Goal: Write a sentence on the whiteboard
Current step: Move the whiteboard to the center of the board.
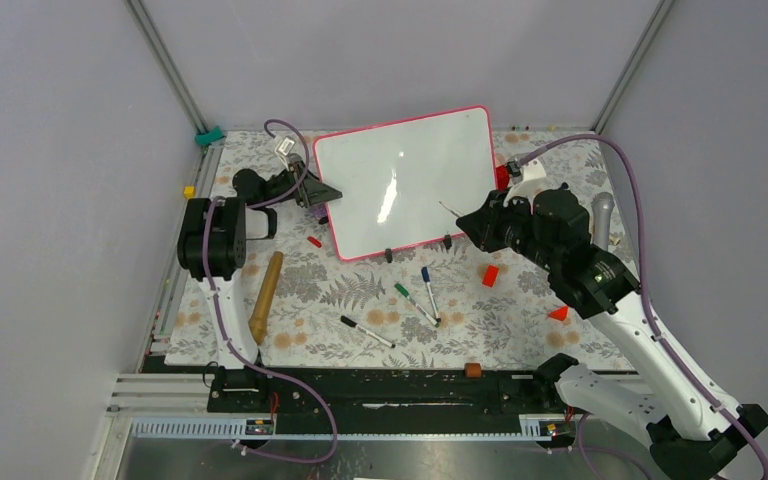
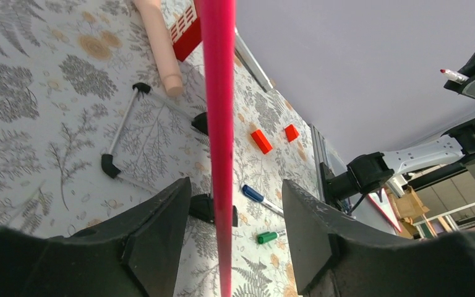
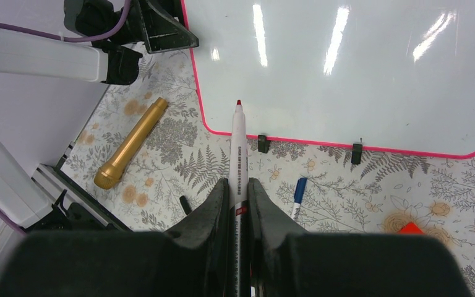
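The whiteboard (image 1: pixel 405 180) stands tilted at the back middle on its two black clips, with a thin pink-red frame. Its glossy white face (image 3: pixel 346 68) is blank; no sentence shows on it. My left gripper (image 1: pixel 320 192) is open at the board's left edge. In the left wrist view the pink frame (image 2: pixel 218 93) runs between the jaws of the left gripper (image 2: pixel 235 181) without touching either. My right gripper (image 1: pixel 465 218) is shut on a white marker (image 3: pixel 239 148). Its red tip is in front of the board's lower right part, just short of the surface.
A gold microphone (image 1: pixel 265 295) lies front left. Blue (image 1: pixel 429 280), green (image 1: pixel 415 303) and black (image 1: pixel 367 331) markers lie in front of the board. Red blocks (image 1: pixel 490 275) (image 1: pixel 559 313) lie under the right arm. A red cap (image 1: pixel 313 241) lies near the board's left corner.
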{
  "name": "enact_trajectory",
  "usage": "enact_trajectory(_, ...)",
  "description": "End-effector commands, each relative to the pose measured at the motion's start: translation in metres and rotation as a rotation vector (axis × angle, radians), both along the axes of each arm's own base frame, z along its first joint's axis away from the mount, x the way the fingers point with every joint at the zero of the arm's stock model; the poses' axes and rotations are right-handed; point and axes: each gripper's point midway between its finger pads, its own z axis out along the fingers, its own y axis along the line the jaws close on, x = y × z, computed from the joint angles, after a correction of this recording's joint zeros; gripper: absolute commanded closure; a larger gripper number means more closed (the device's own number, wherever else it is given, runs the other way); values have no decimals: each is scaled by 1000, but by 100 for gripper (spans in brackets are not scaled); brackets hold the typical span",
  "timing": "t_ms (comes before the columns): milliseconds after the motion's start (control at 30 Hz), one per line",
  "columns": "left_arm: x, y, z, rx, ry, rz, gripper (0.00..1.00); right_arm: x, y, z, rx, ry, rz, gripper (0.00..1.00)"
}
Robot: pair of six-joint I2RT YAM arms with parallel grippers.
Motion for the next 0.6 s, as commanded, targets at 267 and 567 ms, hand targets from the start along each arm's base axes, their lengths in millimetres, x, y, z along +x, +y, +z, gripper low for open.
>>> enact_trajectory(267, 40, 2, 36, 8, -215, -3, 43, -2, -5, 15, 15, -65, -3, 100)
enact_trajectory(567, 65, 3, 41, 1, -258, -2, 41, -5, -8, 15, 11, -69, -7, 100)
